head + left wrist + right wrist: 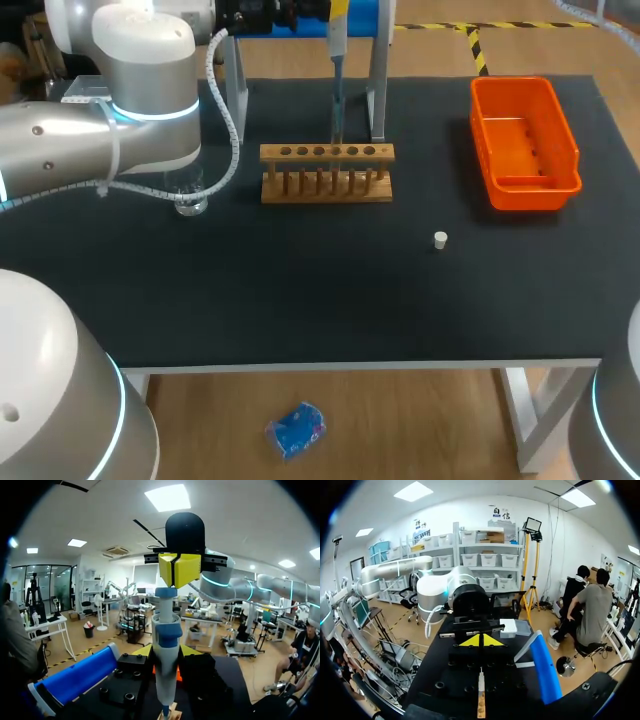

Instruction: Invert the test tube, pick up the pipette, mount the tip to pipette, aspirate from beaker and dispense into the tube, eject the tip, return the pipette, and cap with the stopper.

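Where the left gripper clamps the upright pipette from both sides, the right gripper sits fingertips-together directly above its blue cap. The head view adds the wooden rack in front of the pipette, the glass beaker (contents indiscernible), orange bin and white stopper.

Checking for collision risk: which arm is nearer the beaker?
Left. The left arm hangs over the beaker, partly hiding it; the right arm shows only at the near and far right corners of the view, far across.
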